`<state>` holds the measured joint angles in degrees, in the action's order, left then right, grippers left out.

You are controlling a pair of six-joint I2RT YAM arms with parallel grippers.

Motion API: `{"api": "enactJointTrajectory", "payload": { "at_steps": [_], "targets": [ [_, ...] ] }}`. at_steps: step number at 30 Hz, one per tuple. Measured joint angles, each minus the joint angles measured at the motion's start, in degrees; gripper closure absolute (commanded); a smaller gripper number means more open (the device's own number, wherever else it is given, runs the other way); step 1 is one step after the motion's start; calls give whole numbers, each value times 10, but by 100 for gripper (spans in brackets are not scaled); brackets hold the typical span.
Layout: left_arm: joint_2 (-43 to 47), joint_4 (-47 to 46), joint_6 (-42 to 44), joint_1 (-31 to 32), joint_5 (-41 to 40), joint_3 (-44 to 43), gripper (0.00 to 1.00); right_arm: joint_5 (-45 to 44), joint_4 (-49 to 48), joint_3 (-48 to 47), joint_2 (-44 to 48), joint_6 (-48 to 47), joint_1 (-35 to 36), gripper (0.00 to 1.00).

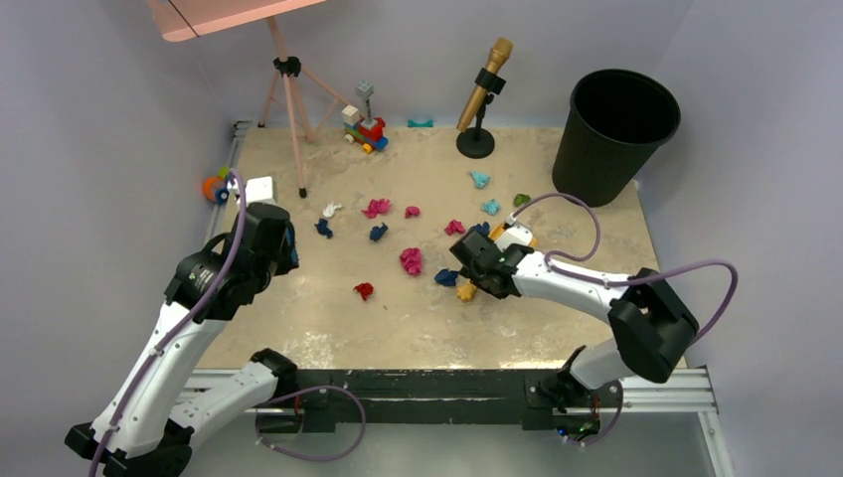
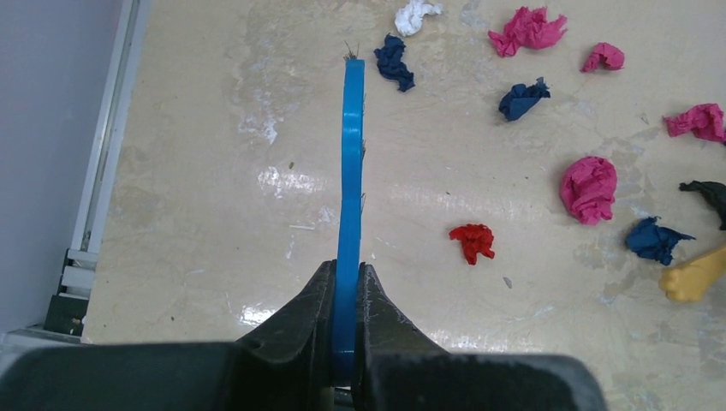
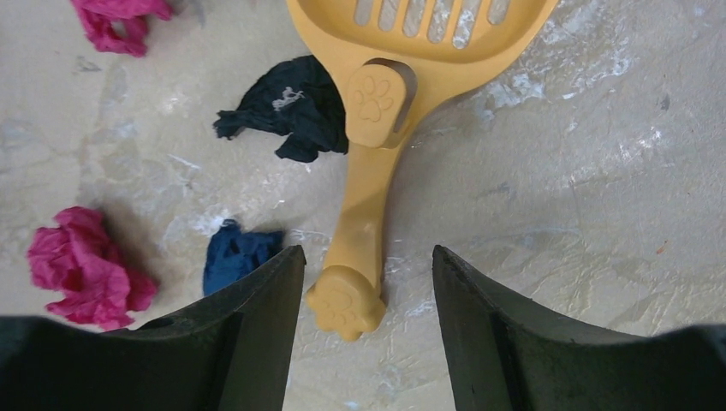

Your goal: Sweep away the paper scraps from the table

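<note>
Yellow scoop (image 3: 377, 171) flat on beige mottled tabletop (image 3: 591, 180), slotted pan at top edge, handle running down toward camera. Paw-print boss where handle meets pan; handle end paw-shaped. Two dark fingers (image 3: 501, 338) apart, handle end between them, gap visible on each side, no contact seen. Dark navy wad (image 3: 282, 107) touching left side of handle, just under pan. Blue wad (image 3: 235, 255) just beside left-hand fingertip. Pink wad (image 3: 81, 270) further left. Second pink wad (image 3: 120, 21) at top left corner, partly cut off.
</note>
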<state>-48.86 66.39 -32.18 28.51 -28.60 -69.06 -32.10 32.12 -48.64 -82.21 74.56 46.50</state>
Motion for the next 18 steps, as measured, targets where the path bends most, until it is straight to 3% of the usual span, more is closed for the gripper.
{"api": "enactJointTrajectory", "payload": {
  "at_steps": [6,11,16,18],
  "targets": [
    [3,-9,5,0,-13,14,100,1,4,-6,-53,16,0,41],
    [9,-17,5,0,-15,23,100,2,2,-26,-98,31,0,49],
    [14,-26,5,0,-7,31,100,0,0,-27,-111,54,0,68],
    [16,-26,6,0,-2,33,100,0,2,-26,-110,63,0,80]
  ]
}}
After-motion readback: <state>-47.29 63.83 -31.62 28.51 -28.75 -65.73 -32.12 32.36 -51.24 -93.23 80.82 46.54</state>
